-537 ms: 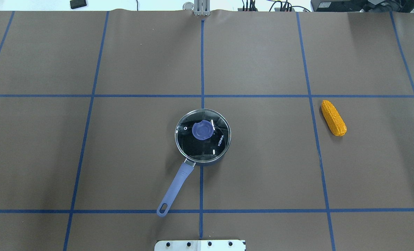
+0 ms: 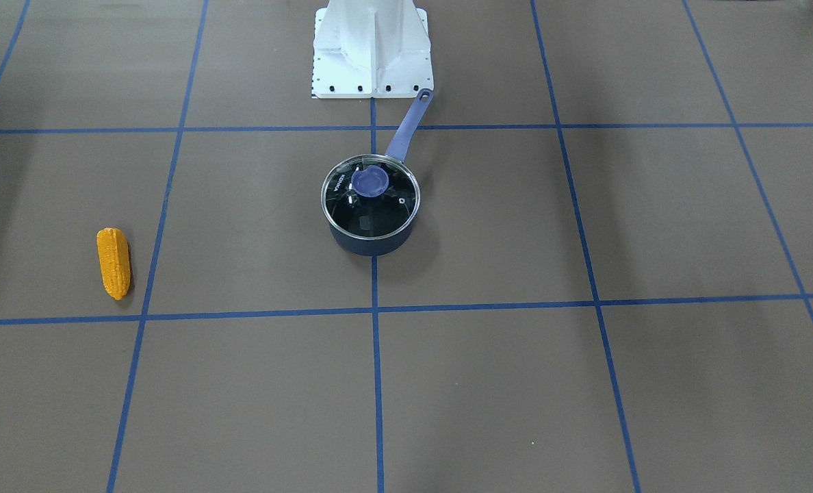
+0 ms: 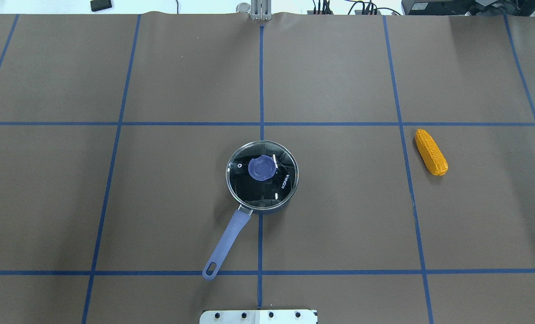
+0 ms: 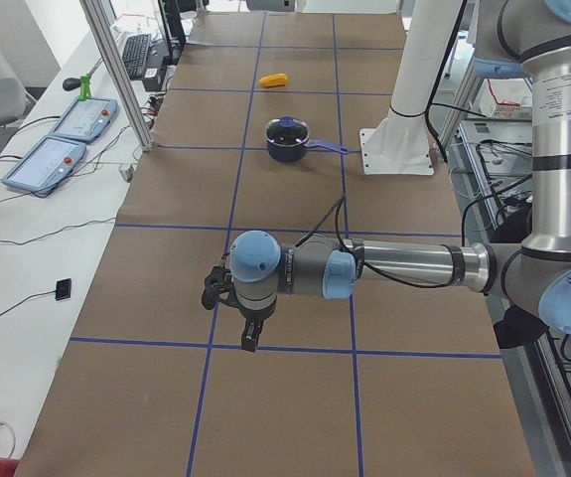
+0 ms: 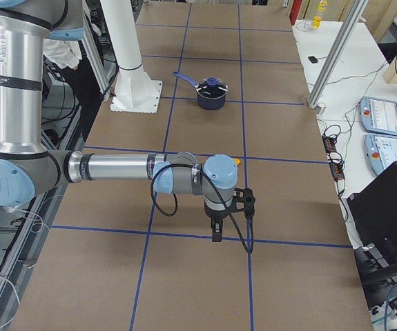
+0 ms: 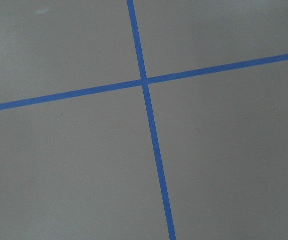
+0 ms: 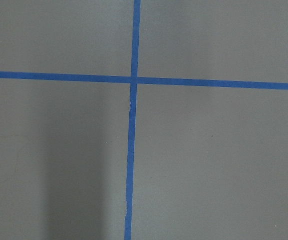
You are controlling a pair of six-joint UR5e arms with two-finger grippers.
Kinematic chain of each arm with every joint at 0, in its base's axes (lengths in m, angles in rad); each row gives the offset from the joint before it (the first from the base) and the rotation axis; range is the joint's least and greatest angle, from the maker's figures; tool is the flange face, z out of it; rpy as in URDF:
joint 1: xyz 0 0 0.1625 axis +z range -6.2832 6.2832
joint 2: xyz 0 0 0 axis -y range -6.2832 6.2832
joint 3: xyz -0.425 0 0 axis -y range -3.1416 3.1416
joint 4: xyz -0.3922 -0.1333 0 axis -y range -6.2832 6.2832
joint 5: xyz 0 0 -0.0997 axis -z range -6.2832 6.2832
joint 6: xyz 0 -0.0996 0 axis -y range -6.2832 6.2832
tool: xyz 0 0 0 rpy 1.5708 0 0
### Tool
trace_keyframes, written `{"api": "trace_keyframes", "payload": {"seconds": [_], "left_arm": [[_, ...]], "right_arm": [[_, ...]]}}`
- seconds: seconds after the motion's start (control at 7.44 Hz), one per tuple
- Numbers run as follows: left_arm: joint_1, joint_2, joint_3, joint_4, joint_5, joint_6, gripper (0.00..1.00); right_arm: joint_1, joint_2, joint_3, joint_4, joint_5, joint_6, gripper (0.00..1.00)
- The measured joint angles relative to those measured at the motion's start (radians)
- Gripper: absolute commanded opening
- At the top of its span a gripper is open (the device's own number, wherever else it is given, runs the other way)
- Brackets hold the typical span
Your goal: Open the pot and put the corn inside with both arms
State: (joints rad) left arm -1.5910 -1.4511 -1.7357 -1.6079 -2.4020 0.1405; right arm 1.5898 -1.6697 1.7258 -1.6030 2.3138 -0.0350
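pot [image 3: 262, 176], handle toward base [image 3: 258, 317], corn [image 3: 431, 152] taper seemingly away

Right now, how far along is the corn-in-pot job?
Nothing looks done yet. The glass lid sits closed on the pot, and the corn lies on the table, well apart from it, on the robot's right. Nothing is in hand: the left end effector and right end effector hang over bare table, far from both. Left to do: lift the lid, grasp the corn, place it inside.
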Motion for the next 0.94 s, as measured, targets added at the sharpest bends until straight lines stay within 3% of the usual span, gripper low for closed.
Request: {"api": "trace_keyframes", "payload": {"seconds": [0.4,0.67,0.94], "left_arm": [[0.0,-0.007,-0.039,-0.006,-0.003,-0.006,0.98],[-0.001,-0.045,-0.072,-0.067,-0.001,-0.008,0.98],[-0.001,-0.058,-0.078,-0.125,-0.008,-0.005,0.98]], "right_arm": [[-0.003,0.026,0.031,0.031,0.0,0.011,1.0],[-0.003,0.041,0.042,0.165,0.007,0.014,1.0],[-0.002,0.044,0.032,0.224,0.015,0.008,1.0]]}}
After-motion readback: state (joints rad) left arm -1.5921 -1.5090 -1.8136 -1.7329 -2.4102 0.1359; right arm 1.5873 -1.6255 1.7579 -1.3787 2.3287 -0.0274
